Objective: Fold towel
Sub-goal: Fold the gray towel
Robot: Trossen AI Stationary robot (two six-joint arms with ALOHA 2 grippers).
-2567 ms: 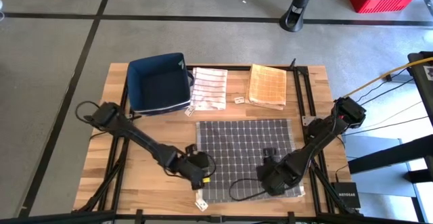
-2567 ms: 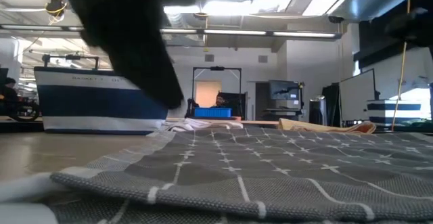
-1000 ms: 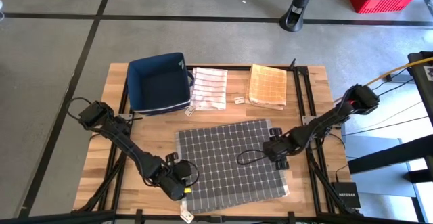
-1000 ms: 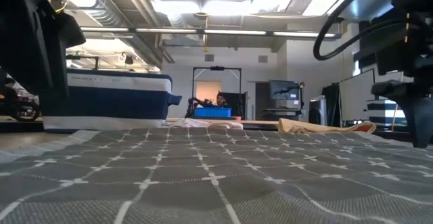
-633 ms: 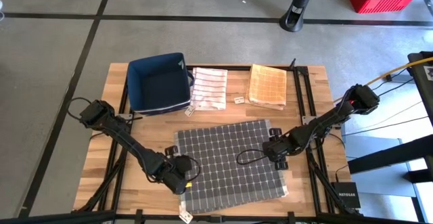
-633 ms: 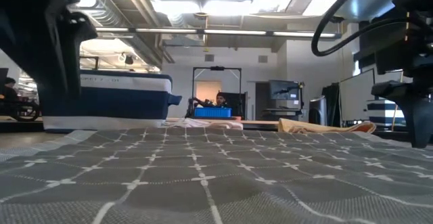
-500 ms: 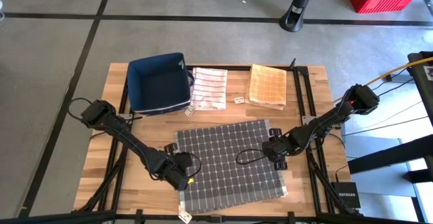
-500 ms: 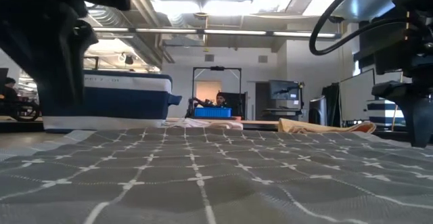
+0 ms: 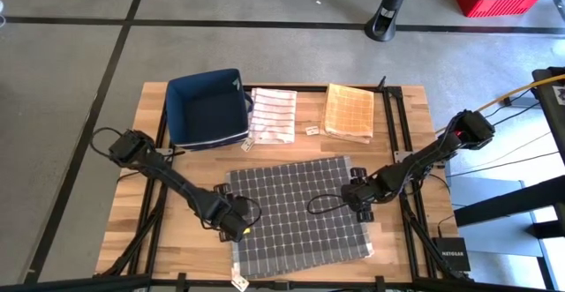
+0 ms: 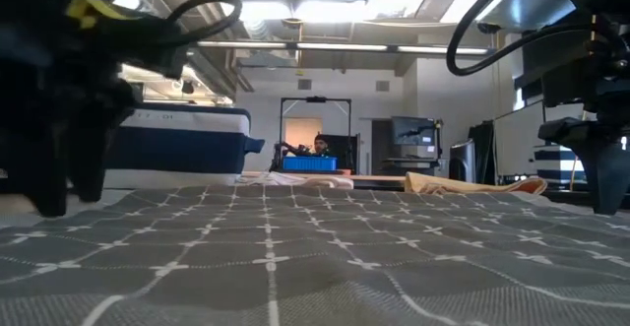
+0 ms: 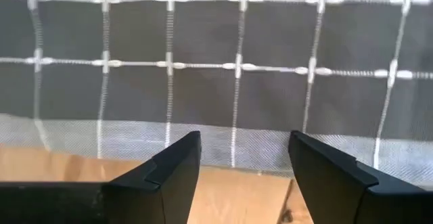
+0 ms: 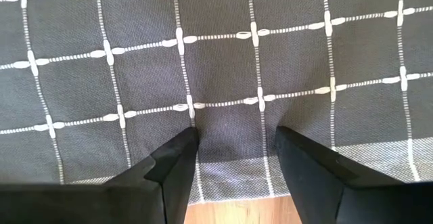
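Note:
A grey towel point(image 9: 296, 213) with a white grid lies spread flat on the wooden table point(image 9: 177, 257), slightly askew. My left gripper point(image 9: 231, 228) points down over the towel's left edge, about halfway along. Its fingers are open and the pale hem point(image 11: 81, 132) runs between them, with bare wood nearer the wrist. My right gripper point(image 9: 360, 202) points down over the towel's right edge. It is open too, its fingers point(image 12: 177, 158) over the cloth just inside the hem point(image 12: 230, 171). In the low view the left gripper point(image 10: 59, 203) and the right gripper point(image 10: 602, 203) reach down to the cloth. My left gripper stands open astride the towel's left hem from above; I cannot tell whether its fingertips touch the cloth. My right gripper stands open over the towel's right edge from above; I cannot tell whether its tips rest on the cloth.
A dark blue basket point(image 9: 207, 108) stands at the far left of the table. Beside it lie a folded striped towel point(image 9: 272, 116) and a folded orange towel point(image 9: 350, 113). A white label point(image 9: 238, 281) sticks out near the near edge. Black frame rails run along both table sides.
My left gripper has moved to the left and has come down closer to the cloth, turning a little. The towel has shifted left and turned a little, and my right gripper has moved toward the table's far edge and come down.

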